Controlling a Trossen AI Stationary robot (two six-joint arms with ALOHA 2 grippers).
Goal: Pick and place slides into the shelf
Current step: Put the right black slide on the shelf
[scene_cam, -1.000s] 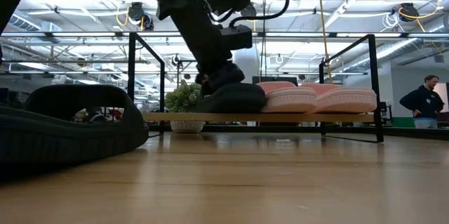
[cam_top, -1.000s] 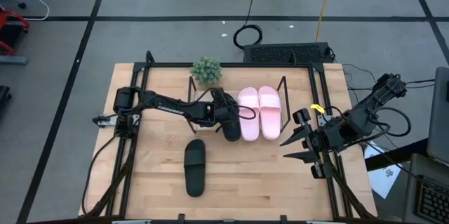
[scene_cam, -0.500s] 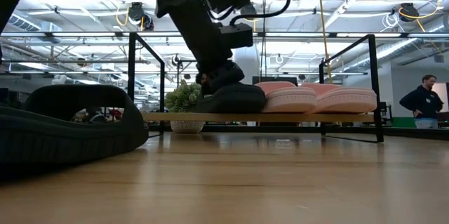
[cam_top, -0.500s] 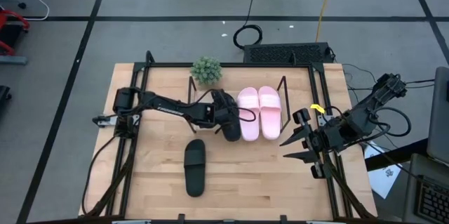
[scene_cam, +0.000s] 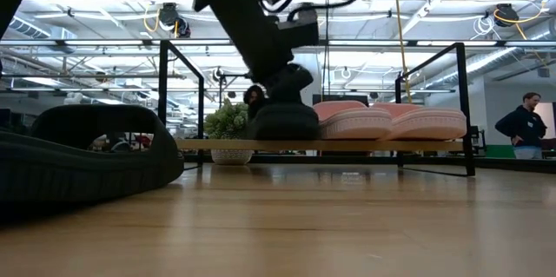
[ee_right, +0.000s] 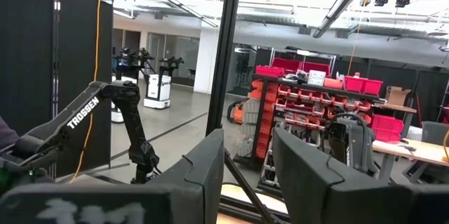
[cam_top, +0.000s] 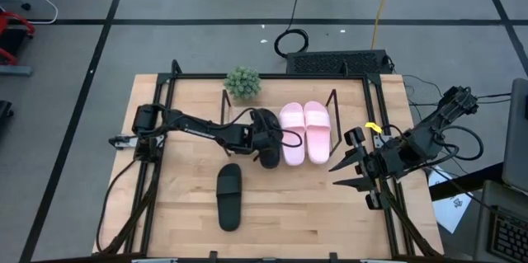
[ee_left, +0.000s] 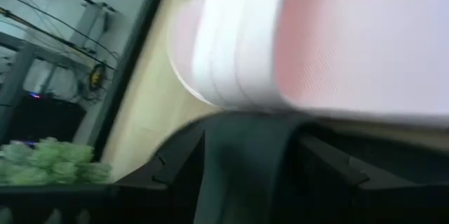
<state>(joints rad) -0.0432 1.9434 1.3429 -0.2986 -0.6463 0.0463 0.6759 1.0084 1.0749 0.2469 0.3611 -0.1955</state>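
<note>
One black slide [cam_top: 271, 149] sits on the shelf's wooden board [scene_cam: 373, 145], right beside the pale pink pair [cam_top: 305, 131]. My left gripper [cam_top: 259, 129] reaches in from the table's left and is part open around this slide. The pink pair fills the left wrist view [ee_left: 337, 41]. The second black slide [cam_top: 229, 195] lies sole down on the table in front of the shelf and looms large in the low view [scene_cam: 78, 160]. My right gripper [cam_top: 342, 172] waits mostly shut at the table's right edge, touching nothing. My left gripper [ee_left: 249, 175] has the black slide's dark body [ee_left: 245, 154] between its two fingers, coming slanting down from the table's left. Which part of the slide it grips is hidden by the gripper itself. The slide [scene_cam: 282, 122] rests sole down on the shelf board against the nearer pink slide.
A small green potted plant [cam_top: 242, 82] stands at the shelf's left end. The shelf's thin black rods [cam_top: 334, 98] rise at its ends. The black table frame [cam_top: 384, 205] runs along both sides. A person [scene_cam: 524, 125] stands far back in the room.
My left gripper has risen a little and turned over the shelf. The black slide it holds has turned about on the board and now shows a narrower end in the low view. The pink pair and the other black slide have stayed put.
</note>
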